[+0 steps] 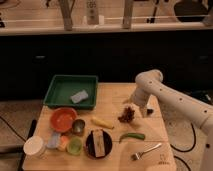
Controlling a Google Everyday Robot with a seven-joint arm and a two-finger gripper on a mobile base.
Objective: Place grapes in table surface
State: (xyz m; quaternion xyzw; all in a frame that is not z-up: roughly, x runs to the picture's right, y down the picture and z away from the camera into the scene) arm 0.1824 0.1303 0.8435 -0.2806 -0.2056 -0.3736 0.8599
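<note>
The grapes [128,115], a dark red-purple lumpy bunch, lie on the light wooden table surface [112,100] right of centre. My gripper [135,107] hangs from the white arm just above and right of the grapes, close to them or touching. The arm comes in from the right edge and bends down over the table's right side.
A green tray [70,91] with a grey-blue sponge [79,96] stands at the back left. An orange bowl [63,119], small cups, a white lid, a dark plate [98,144], a yellow piece [102,122], a green pod [131,136] and a fork [146,151] fill the front.
</note>
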